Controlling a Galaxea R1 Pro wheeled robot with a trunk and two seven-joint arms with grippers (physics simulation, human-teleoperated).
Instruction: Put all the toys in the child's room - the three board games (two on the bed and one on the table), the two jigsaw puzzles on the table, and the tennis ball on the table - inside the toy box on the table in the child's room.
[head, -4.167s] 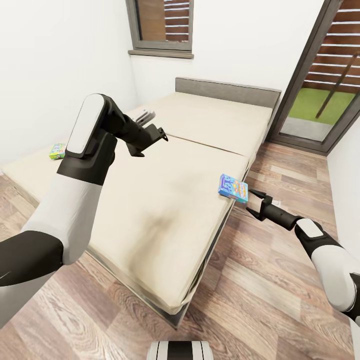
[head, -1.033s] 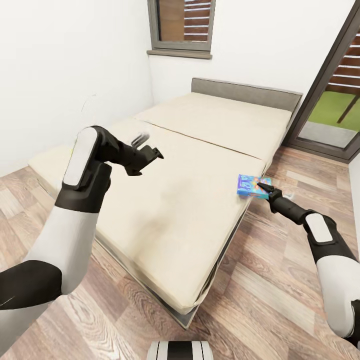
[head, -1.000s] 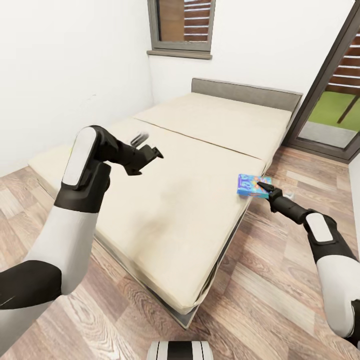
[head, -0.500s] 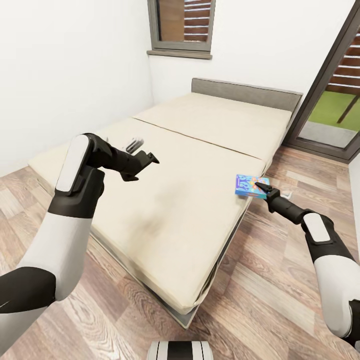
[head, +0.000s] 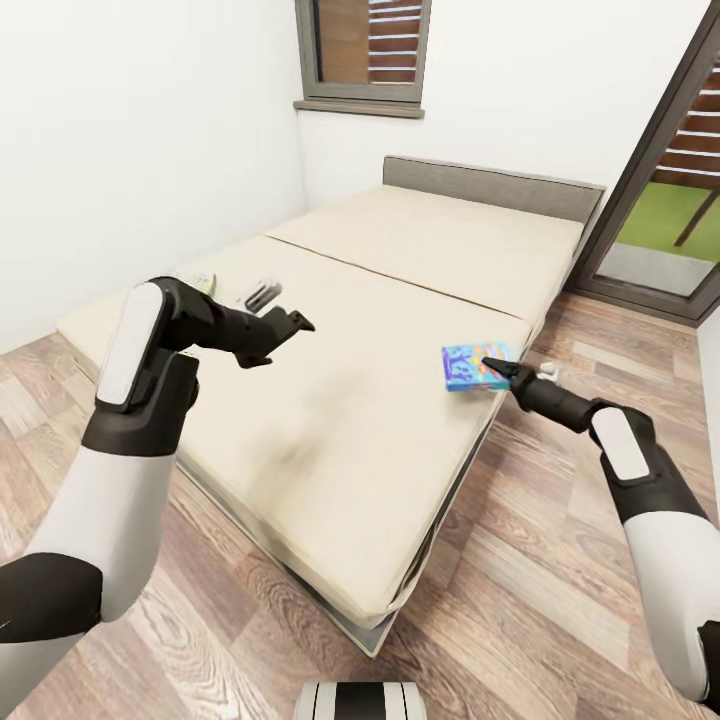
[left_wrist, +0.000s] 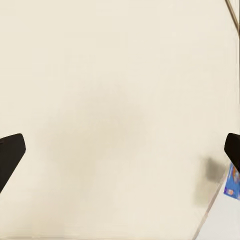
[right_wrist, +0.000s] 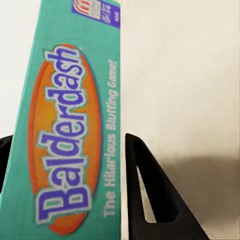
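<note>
Right gripper (head: 492, 367) is clamped on the blue game box (head: 468, 366), pinching it by its near edge. The box is held up off the bed (head: 380, 330), right over the mattress's right-hand edge, tilted with its printed face toward the camera. In the right wrist view the box (right_wrist: 65, 130) stands edge-on between the two black fingers (right_wrist: 150, 195), and you can read "Balderdash – The Hilarious Bluffing Game" on its teal side.

Left gripper (head: 282, 318) hangs over the left half of the bed with nothing in it. In its wrist view the two fingertips (left_wrist: 10, 155) sit at opposite edges of the picture, so the jaws are spread wide, with plain cream mattress (left_wrist: 115, 100) between them and a sliver of the blue box (left_wrist: 232, 181) showing at the mattress edge.

Behind the left arm there's a bit of green-and-white peeking out on the bed near the wall, likely a second game box (head: 203, 284), but it's mostly hidden so I can't tell much.

Wood plank floor (head: 540, 560) runs around the bed, a window (head: 362, 52) sits above the grey headboard (head: 490, 187), and a glass door (head: 665, 210) is on the right.
</note>
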